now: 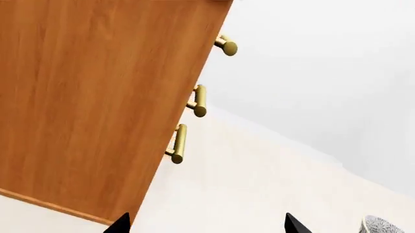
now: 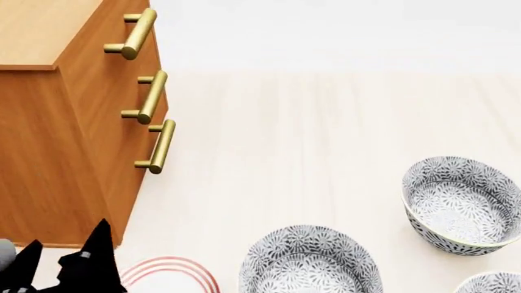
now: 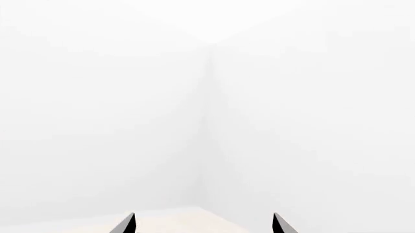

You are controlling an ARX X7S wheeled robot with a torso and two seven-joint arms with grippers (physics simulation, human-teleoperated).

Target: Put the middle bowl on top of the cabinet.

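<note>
Towering at the left, the cabinet [image 2: 49, 152], three brass handles [image 2: 150, 97] down its front. Spread over the pale surface [image 2: 309, 140] to its right and well apart from it, three patterned bowls. Probably the middle bowl [image 2: 464, 204] at the right, though cropping leaves that unsure. Low beside the cabinet's base, the left gripper [image 1: 206, 225], fingers parted, holding nothing; right gripper [image 3: 203, 225] likewise parted and empty. Best approached from above: pinch one rim wall, lift well clear before crossing.
</note>
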